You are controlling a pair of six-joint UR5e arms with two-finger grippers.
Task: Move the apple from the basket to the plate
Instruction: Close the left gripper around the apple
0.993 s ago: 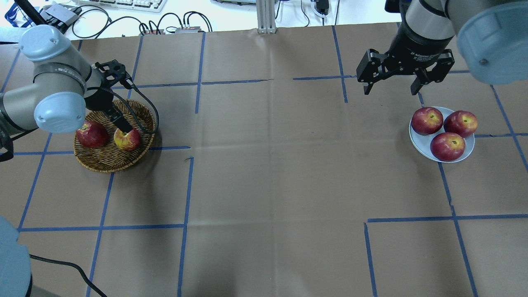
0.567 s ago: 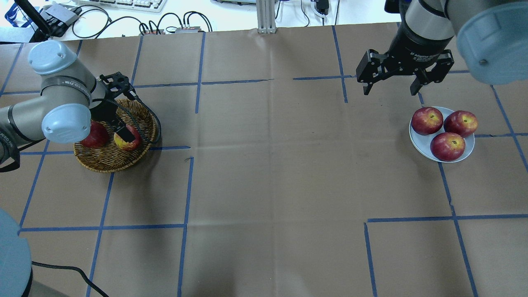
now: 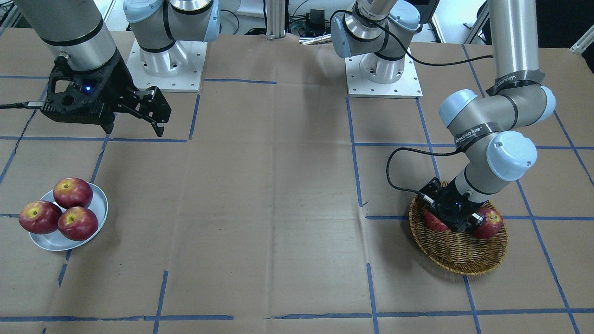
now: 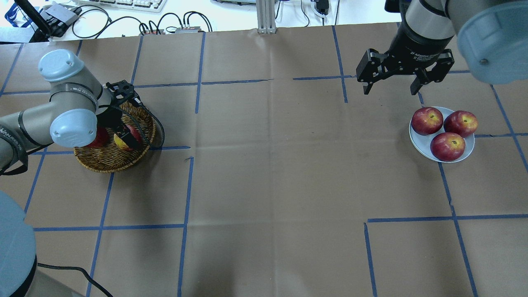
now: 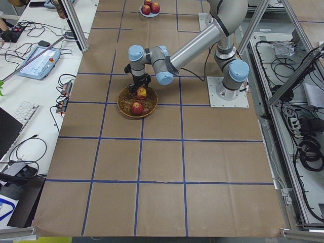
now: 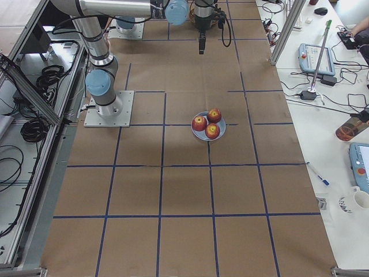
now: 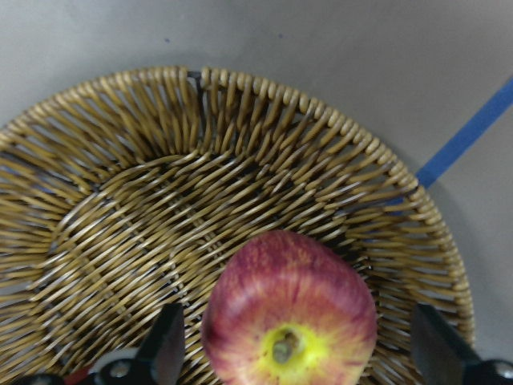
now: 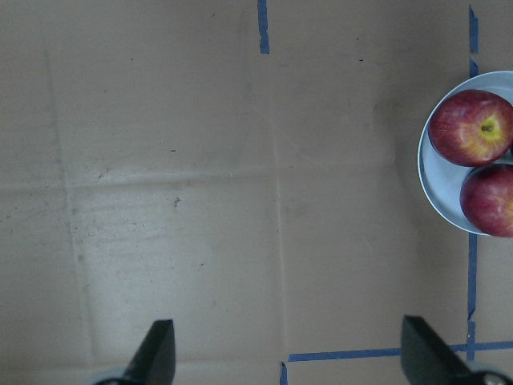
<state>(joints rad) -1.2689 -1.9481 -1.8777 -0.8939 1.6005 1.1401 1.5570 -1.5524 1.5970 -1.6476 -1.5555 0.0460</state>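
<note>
Left arm: bent low over the basket, its elbow covering part of the basket's contents from overhead. Basket: round tan wicker, on the desk at the robot's left side, astride a line of the blue tape grid. Contents: two apples. One, the darker apple, lies at the basket's outer side, partly hidden from overhead. The other, the apple, streaky pinkish-red with a yellow patch round its stem, sits upright on the weave near the rim. Left gripper: lowered into the basket, fingers spread wide, one on each side of the apple, a gap showing on both sides in the wrist view. Desk: brown paper, taped in squares. Right gripper: raised above the desk, pointing down, its fingers spread wide and holding nothing, with only paper and tape beneath. Plate: small, pale grey-blue, near that gripper and apart from it, well apart from the basket. It carries three red apples, stems up, packed close together.
</note>
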